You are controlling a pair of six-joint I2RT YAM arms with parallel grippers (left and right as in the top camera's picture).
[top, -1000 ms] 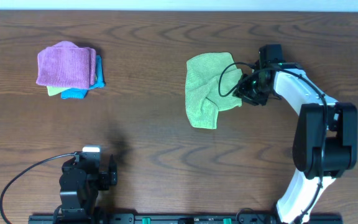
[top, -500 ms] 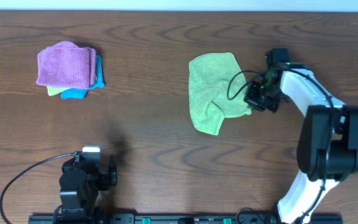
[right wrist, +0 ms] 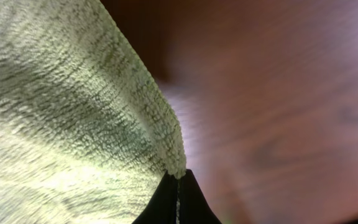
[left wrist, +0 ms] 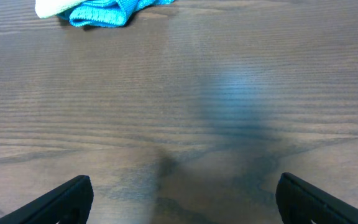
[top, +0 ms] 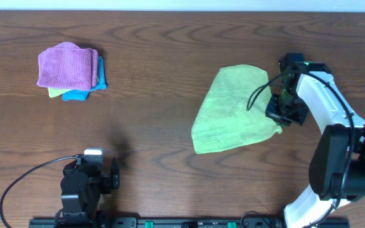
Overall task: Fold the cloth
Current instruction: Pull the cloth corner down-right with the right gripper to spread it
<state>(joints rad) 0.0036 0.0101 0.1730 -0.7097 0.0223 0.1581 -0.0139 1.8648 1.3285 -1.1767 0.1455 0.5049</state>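
Note:
The lime-green cloth (top: 233, 113) lies spread on the wooden table right of centre, roughly triangular, its wide edge toward the front. My right gripper (top: 279, 121) is shut on the cloth's right corner. In the right wrist view the two black fingertips (right wrist: 178, 186) pinch the cloth's thick hem (right wrist: 160, 134), with green fabric stretching away to the left. My left gripper (left wrist: 182, 196) hovers open over bare table at the front left, nothing between its fingers (left wrist: 64, 198).
A folded stack sits at the back left: a purple cloth (top: 67, 64) on top of a teal cloth (top: 81, 94), with a pale green edge below. The teal cloth (left wrist: 107, 12) shows at the top of the left wrist view.
My right gripper closed on the cloth's corner and drew it right and toward the front, opening the crumpled cloth into a flatter shape. The left arm has not moved.

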